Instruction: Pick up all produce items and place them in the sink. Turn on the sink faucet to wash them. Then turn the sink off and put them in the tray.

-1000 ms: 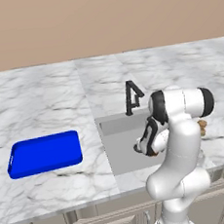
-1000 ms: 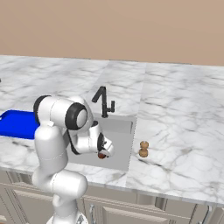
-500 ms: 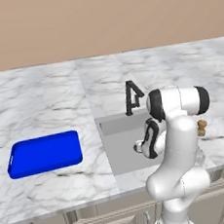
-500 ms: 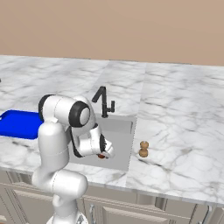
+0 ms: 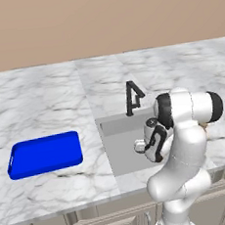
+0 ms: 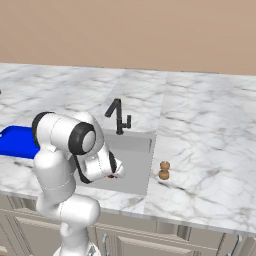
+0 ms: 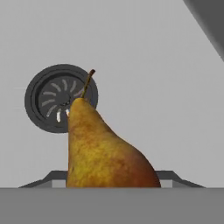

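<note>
A yellow-brown pear point(image 7: 105, 148), one of the produce items, is held just above the floor of the grey sink point(image 7: 153, 78) with its stem over the round drain point(image 7: 46, 103). My gripper point(image 7: 111, 180) is down in the basin, and its dark fingertips point(image 7: 54, 177) press against the pear's two sides. From the base, the gripper point(image 5: 141, 147) point(image 6: 116, 173) hangs low inside the sink point(image 5: 117, 126) point(image 6: 137, 146), in front of the black sink faucet point(image 5: 132, 97) point(image 6: 118, 116). A second small brown produce lump point(image 6: 164, 170) stands on the counter right of the basin. The blue tray point(image 5: 45, 153) point(image 6: 15, 140) lies to the left.
Marble counter point(image 5: 44, 102) runs along both sides of the basin, with a tan wall behind it. My white arm point(image 5: 186, 141) bends over the sink's front right part. Cabinet fronts point(image 6: 150, 242) line the counter's near edge.
The hand has dropped lower into the basin and its fingers still hold the pear. The base, tray and counter lump have not moved.
</note>
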